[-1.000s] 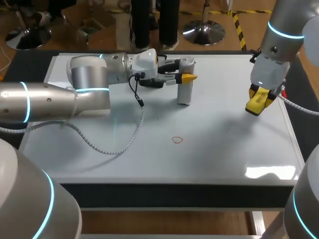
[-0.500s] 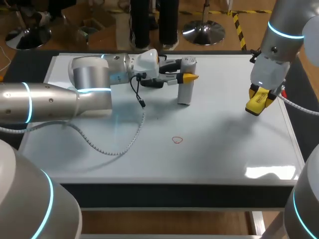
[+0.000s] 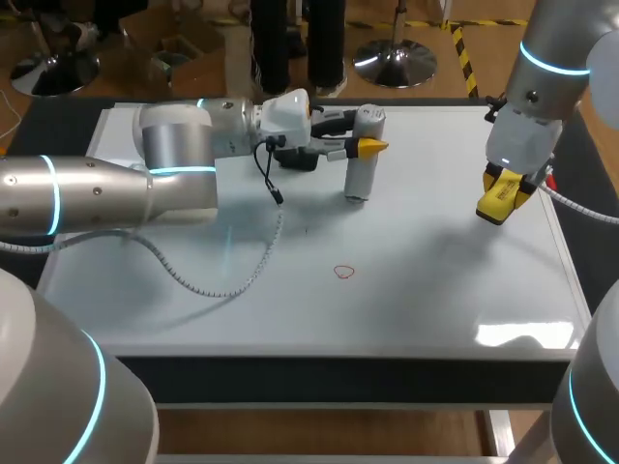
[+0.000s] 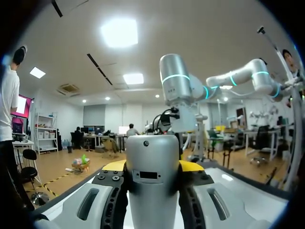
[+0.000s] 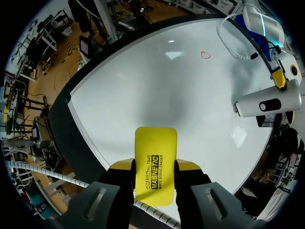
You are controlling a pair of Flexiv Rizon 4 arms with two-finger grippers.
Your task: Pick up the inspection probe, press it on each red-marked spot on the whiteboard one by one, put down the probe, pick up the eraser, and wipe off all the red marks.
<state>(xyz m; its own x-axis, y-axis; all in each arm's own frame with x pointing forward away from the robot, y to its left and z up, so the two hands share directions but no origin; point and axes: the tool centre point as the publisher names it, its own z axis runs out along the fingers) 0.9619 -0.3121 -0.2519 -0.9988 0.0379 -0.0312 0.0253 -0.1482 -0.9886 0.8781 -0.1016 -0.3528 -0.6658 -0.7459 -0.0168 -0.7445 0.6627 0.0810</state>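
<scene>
Head view: a silver-grey cylindrical probe [image 3: 361, 159] is seen upright on the glossy white whiteboard [image 3: 435, 290], beyond the small red ring mark [image 3: 343, 272]. It is pinched from two sides by the left end effector [image 3: 366, 147]. Well right of the mark, the right end effector [image 3: 503, 201] is clamped on a yellow rectangular eraser [image 3: 499, 198].

Left wrist view: the probe [image 4: 153, 171] is gripped between both fingers.

Right wrist view: the eraser [image 5: 155, 162] is held between both fingers, with the mark [image 5: 205, 54] far ahead.
</scene>
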